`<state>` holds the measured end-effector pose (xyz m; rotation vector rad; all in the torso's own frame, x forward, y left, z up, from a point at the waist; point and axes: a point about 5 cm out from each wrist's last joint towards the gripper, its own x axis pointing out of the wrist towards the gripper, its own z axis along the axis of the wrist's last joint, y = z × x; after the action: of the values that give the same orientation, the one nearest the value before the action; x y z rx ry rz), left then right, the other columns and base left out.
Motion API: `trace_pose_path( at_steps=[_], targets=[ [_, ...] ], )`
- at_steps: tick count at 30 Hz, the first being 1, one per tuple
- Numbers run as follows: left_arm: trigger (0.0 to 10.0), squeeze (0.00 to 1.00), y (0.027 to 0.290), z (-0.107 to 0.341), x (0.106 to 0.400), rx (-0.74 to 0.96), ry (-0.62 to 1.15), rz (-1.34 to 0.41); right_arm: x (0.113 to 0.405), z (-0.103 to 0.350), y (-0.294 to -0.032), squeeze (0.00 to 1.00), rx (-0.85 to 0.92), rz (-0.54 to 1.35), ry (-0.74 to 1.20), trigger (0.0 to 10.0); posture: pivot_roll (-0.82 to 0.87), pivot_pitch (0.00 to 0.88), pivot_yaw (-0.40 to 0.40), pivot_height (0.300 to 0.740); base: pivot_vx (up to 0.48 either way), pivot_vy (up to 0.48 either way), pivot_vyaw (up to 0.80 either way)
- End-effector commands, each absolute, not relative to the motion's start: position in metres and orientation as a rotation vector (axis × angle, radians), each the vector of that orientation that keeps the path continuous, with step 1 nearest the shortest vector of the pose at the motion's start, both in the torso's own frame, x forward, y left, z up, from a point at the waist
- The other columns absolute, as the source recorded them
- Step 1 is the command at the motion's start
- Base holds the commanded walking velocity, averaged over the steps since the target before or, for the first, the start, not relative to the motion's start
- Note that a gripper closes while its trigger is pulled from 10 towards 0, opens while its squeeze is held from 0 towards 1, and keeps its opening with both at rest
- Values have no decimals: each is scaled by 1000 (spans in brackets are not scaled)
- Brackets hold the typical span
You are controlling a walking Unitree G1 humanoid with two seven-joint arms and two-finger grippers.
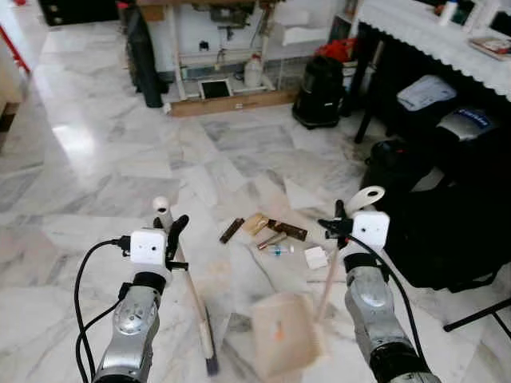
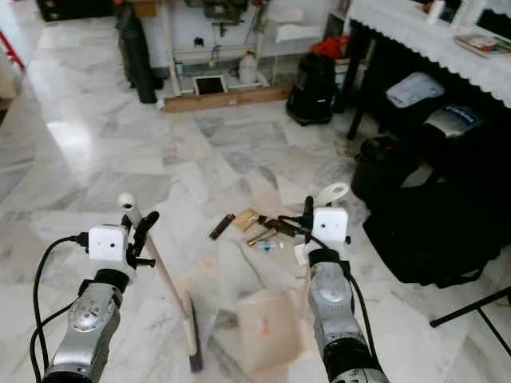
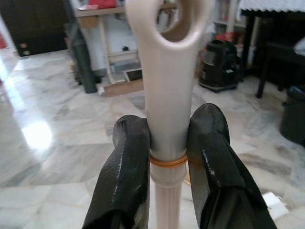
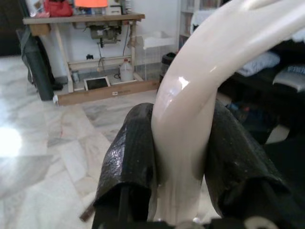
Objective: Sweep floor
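Observation:
My left gripper (image 1: 169, 231) is shut on the top of a cream broom handle (image 3: 167, 86). The stick slants down to the dark broom head (image 1: 210, 363) on the marble floor. The right gripper (image 1: 337, 223) is shut on the curved cream handle (image 4: 190, 95) of a beige dustpan (image 1: 283, 333), which rests on the floor between my arms. Just beyond the pan lies a small heap of litter: a brown strip (image 1: 232, 230), a tan block (image 1: 255, 223), a dark brown piece (image 1: 289, 231), a pen (image 1: 278, 250) and a white scrap (image 1: 316, 257).
Black bags (image 1: 447, 199) crowd the right side under a table with a white cloth (image 1: 423, 28). A black stand leg (image 1: 479, 315) lies low on the right. A black bin (image 1: 319, 92), a workbench (image 1: 223, 48) and a dark upright roll (image 1: 145, 60) stand at the back.

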<state>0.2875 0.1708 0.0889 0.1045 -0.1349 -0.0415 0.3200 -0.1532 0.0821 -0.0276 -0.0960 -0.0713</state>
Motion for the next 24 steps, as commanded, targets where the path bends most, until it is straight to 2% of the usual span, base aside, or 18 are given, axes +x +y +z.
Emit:
trace_pose_path(
  at_steps=[1,24],
  targets=[
    [10000,0,166,96,290,102,-168,-56,322,89,-161,0,-37,-90,-125,10000,64,61,-13,740,307,0,0],
    [10000,0,168,97,290,103,-168,-56,321,87,-161,0,-44,-98,-113,10000,67,63,-11,740,302,0,0]
  ],
)
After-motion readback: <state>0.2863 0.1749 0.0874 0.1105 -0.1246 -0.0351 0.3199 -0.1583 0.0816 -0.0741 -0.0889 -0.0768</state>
